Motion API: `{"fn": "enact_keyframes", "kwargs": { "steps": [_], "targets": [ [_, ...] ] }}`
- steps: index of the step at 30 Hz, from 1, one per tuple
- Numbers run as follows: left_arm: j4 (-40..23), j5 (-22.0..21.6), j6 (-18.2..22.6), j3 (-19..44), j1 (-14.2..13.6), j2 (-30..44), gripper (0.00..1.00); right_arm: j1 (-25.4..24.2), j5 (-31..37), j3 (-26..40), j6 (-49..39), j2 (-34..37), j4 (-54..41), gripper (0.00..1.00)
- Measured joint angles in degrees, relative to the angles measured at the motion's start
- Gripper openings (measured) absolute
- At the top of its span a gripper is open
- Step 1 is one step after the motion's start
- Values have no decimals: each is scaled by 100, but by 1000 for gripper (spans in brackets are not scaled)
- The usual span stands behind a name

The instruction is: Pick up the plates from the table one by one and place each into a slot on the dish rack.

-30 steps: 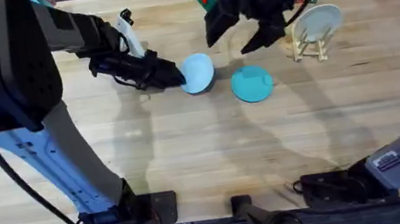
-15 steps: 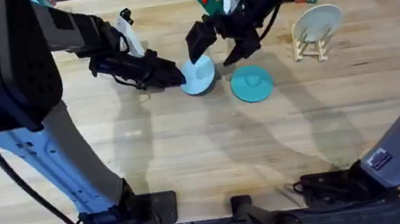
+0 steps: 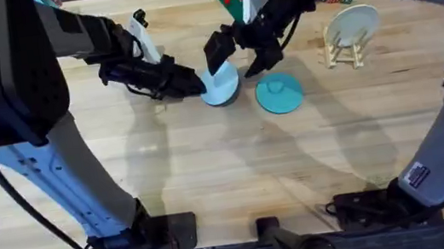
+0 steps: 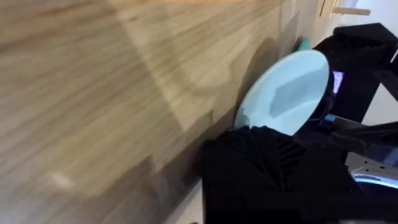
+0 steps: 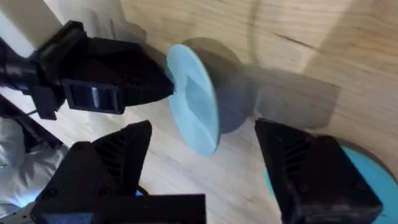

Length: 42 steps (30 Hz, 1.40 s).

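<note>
Crowding pale plate (image 3: 221, 84): both hands

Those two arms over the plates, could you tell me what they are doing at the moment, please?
The left gripper holds the pale blue plate by its edge, tilted up on the table. The right gripper hangs open around that plate's far side, as if for a handover. The teal plate lies flat beside them. The dish rack holds a cream plate.
</note>
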Motion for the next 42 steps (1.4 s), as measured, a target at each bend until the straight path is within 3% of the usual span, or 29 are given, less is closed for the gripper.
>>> {"fn": "enact_keyframes", "kwargs": {
  "steps": [13, 29, 34, 42],
  "targets": [
    [0, 0, 0, 0, 0, 0, 41, 115, 0, 0, 18, 12, 130, 980],
    [0, 0, 0, 0, 0, 0, 40, 109, 44, 0, 272, 133, 281, 341],
    [0, 2, 2, 0, 0, 0, 40, 90, 121, 0, 313, 178, 259, 97],
    [-32, 1, 7, 0, 0, 0, 40, 72, 35, 33, 316, 173, 261, 49]
  ]
}}
